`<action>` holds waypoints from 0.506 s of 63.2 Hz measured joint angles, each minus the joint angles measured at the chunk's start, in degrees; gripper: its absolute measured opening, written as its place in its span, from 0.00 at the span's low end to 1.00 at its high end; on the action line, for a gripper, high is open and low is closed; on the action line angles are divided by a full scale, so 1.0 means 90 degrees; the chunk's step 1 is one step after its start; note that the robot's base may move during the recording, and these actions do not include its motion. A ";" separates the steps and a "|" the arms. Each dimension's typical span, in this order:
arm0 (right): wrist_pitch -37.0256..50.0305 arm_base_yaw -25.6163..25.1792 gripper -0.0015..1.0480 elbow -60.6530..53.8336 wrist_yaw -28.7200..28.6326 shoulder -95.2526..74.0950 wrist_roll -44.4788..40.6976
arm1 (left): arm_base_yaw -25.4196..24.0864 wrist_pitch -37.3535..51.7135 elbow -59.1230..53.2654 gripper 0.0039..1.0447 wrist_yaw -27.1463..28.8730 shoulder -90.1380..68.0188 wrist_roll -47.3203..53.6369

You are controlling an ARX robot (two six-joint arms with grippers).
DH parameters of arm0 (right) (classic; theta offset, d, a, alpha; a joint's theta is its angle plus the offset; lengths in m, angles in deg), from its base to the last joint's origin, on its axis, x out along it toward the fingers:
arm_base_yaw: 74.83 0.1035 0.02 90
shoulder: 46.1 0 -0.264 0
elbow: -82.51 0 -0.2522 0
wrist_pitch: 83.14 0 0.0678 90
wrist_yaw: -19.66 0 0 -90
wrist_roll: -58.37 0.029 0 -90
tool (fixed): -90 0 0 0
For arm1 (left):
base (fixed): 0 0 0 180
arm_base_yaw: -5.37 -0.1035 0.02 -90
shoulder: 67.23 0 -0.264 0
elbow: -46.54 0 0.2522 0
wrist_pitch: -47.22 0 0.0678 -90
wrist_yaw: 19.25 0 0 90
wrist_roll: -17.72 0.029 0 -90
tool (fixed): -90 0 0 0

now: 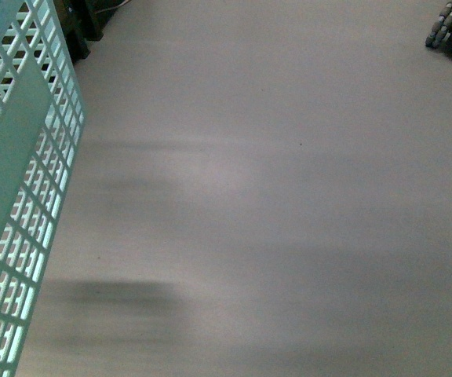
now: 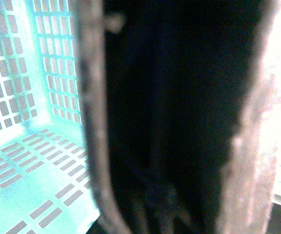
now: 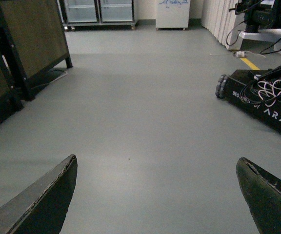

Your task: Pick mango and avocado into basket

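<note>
One basket is seen in the front view, its slotted teal wall running top to bottom along the left edge of the frame; only this wall shows, so the long axis cannot be judged. Its slotted bottom and a corner are seen at the left of the left wrist view. The centre and right of that view are filled by a blurred dark shape with brownish edges, and whether the left gripper is spread or closed cannot be told. The right gripper is held spread wide over bare grey floor, with nothing between its fingers. A black ARX robot base is parked at the right of the frame.
</note>
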 joint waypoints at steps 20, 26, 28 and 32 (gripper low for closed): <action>0.0000 0.0000 0.92 0.0000 0.0010 0.0002 -0.0002 | -0.0002 -0.0019 0.0000 0.12 -0.0027 0.0000 -0.0005; 0.0000 0.0000 0.92 0.0000 0.0002 0.0000 0.0000 | -0.0002 -0.0019 0.0000 0.12 -0.0022 -0.0002 -0.0002; 0.0000 0.0000 0.92 0.0000 0.0002 0.0000 -0.0002 | -0.0002 -0.0019 0.0000 0.12 -0.0019 -0.0002 -0.0002; 0.0000 0.0000 0.92 0.0000 0.0005 0.0000 0.0000 | -0.0002 -0.0019 0.0000 0.12 -0.0022 -0.0002 -0.0002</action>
